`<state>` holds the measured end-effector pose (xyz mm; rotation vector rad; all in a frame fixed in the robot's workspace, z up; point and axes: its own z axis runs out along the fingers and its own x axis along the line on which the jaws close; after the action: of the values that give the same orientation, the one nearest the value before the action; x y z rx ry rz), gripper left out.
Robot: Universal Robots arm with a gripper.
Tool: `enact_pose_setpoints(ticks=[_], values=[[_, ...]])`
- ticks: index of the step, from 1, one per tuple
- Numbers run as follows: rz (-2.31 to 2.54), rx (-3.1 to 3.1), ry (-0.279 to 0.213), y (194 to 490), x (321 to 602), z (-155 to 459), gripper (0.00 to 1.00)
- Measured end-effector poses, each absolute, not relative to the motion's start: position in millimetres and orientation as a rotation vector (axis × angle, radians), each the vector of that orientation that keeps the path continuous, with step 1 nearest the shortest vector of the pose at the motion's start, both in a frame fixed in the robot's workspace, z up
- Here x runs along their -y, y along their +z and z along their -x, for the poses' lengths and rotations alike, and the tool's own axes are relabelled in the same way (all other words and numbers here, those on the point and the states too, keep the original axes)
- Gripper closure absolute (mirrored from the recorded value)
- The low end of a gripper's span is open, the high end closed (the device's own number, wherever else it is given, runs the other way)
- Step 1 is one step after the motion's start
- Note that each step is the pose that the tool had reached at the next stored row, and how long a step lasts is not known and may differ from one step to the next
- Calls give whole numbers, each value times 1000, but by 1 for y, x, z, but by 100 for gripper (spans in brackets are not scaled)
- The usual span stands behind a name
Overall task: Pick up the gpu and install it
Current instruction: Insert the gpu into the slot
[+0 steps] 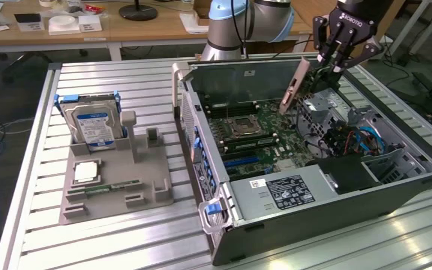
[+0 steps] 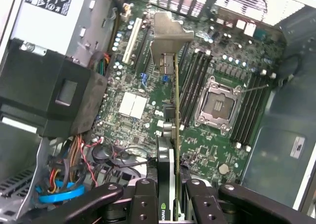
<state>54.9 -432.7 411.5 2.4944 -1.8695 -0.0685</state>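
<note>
Our arm (image 1: 235, 19) shows its grey-and-blue joint at the top of the exterior view. Our black gripper (image 1: 332, 63) hangs toward that view's right, fingers pointing downward. In the wrist view our two fingers (image 2: 145, 199) are drawn in close, one on each side of the gpu (image 2: 176, 130), pinching its edge between them.

At nine o'clock in the exterior view, a blue-labelled hard drive (image 1: 92, 125) stands upright in a grey holder (image 1: 158, 193).
</note>
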Motion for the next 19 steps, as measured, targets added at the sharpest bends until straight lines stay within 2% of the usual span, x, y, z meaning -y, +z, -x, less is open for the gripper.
enact_pose_setpoints(ticks=[19], values=[[-2430, 2010, -28, 408, 432, -51, 74]])
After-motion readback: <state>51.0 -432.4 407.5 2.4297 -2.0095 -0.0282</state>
